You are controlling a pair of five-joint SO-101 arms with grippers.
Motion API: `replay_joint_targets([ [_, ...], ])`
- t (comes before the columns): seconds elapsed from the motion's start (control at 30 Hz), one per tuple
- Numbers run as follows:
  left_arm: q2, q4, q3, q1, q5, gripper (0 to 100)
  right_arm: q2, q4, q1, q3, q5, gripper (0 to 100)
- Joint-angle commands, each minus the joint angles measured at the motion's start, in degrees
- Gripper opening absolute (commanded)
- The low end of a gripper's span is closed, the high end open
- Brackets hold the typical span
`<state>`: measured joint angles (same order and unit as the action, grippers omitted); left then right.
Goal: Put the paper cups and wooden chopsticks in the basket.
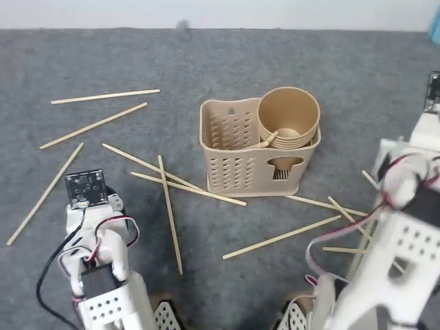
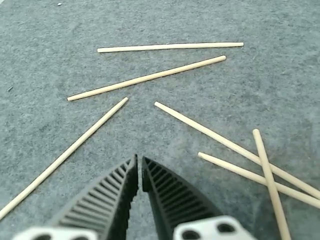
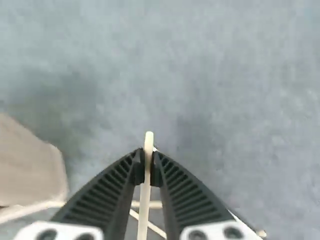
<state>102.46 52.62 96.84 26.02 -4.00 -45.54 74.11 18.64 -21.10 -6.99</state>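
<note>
A beige slotted basket (image 1: pixel 237 161) stands mid-table on the grey carpet, and stacked paper cups (image 1: pixel 289 113) sit in its right compartment. Several wooden chopsticks lie loose, some left of the basket (image 1: pixel 168 210) and some to its right (image 1: pixel 282 237). In the right wrist view my right gripper (image 3: pixel 147 167) is shut on a chopstick (image 3: pixel 148 142) that sticks out past the tips above the carpet, with a beige basket corner (image 3: pixel 30 170) beside it. My left gripper (image 2: pixel 139 164) is shut with nothing in it, low over the carpet just short of several chopsticks (image 2: pixel 150 76).
The left arm (image 1: pixel 100 254) stands at the front left and the right arm (image 1: pixel 405 234) at the front right, over some chopsticks. Bare carpet lies behind the basket up to the far edge (image 1: pixel 220 29).
</note>
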Motion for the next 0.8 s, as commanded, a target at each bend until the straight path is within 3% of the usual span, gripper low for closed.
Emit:
replay_joint_targets([
  [0.0,-0.5,0.3,-0.2,0.2,-0.5,1,-6.7,-2.2,-4.9,3.8,5.9,0.8],
  [0.3,-0.5,0.3,-0.2,0.3,-0.5,1,-9.6,-0.7,-15.9,22.6,13.0,0.7],
  [0.5,-0.5,0.3,-0.2,0.3,-0.5,1,-7.0,0.7,-29.7,36.6,21.5,0.7],
  [0.6,-0.5,0.3,-0.2,0.3,-0.5,1,-5.8,-4.9,-34.4,39.1,25.1,0.7],
  [0.77,-0.5,0.4,-0.2,0.3,-0.5,1,-2.8,-16.3,-36.5,38.7,28.3,0.7],
])
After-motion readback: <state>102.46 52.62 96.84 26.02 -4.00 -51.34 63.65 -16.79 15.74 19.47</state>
